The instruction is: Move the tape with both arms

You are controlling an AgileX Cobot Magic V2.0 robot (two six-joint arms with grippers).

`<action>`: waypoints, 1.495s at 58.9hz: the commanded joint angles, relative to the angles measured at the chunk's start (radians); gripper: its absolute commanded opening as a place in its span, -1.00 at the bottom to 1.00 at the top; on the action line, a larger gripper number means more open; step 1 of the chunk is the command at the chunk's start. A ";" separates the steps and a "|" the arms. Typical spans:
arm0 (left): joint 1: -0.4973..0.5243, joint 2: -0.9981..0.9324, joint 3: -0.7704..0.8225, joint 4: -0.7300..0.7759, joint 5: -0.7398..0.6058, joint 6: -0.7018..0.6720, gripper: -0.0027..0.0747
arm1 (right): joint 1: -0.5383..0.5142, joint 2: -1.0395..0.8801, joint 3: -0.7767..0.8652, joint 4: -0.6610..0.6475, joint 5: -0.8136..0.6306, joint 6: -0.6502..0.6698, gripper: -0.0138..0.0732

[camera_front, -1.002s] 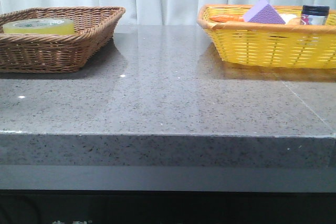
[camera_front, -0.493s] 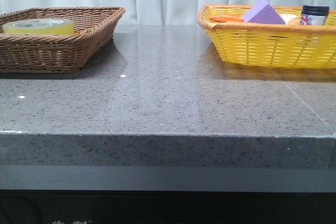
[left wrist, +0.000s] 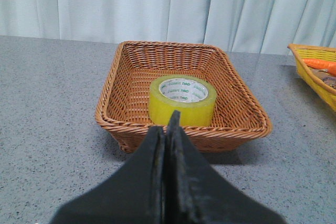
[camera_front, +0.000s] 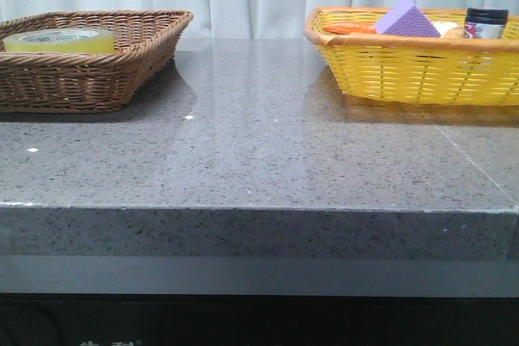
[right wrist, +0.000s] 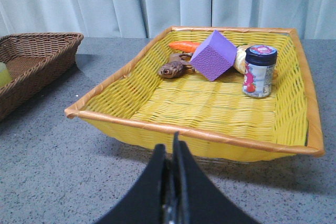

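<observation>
The yellow tape roll (camera_front: 58, 40) lies flat in the brown wicker basket (camera_front: 122, 70) at the table's far left. In the left wrist view the tape (left wrist: 181, 100) shows its white core with green print. My left gripper (left wrist: 167, 124) is shut and empty, short of the basket's near rim (left wrist: 184, 131). My right gripper (right wrist: 171, 148) is shut and empty, in front of the yellow basket (right wrist: 199, 135). Neither arm shows in the front view.
The yellow basket (camera_front: 413, 70) at the far right holds a purple cube-shaped sponge (camera_front: 408, 19), a dark-lidded jar (camera_front: 485, 23), an orange carrot (right wrist: 184, 46) and a brown item (right wrist: 173, 68). A grey stone tabletop (camera_front: 268, 143) lies between the baskets. White curtains hang behind.
</observation>
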 commanded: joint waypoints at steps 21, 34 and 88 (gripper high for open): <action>0.029 -0.051 0.058 -0.008 -0.078 -0.007 -0.98 | -0.003 0.005 -0.024 0.002 -0.080 -0.005 -0.87; 0.049 -0.203 0.211 -0.008 -0.078 -0.007 -0.98 | -0.003 0.005 -0.024 0.002 -0.080 -0.005 -0.87; 0.049 -0.247 0.491 -0.008 -0.310 -0.007 -0.98 | -0.003 0.005 -0.024 0.002 -0.080 -0.005 -0.87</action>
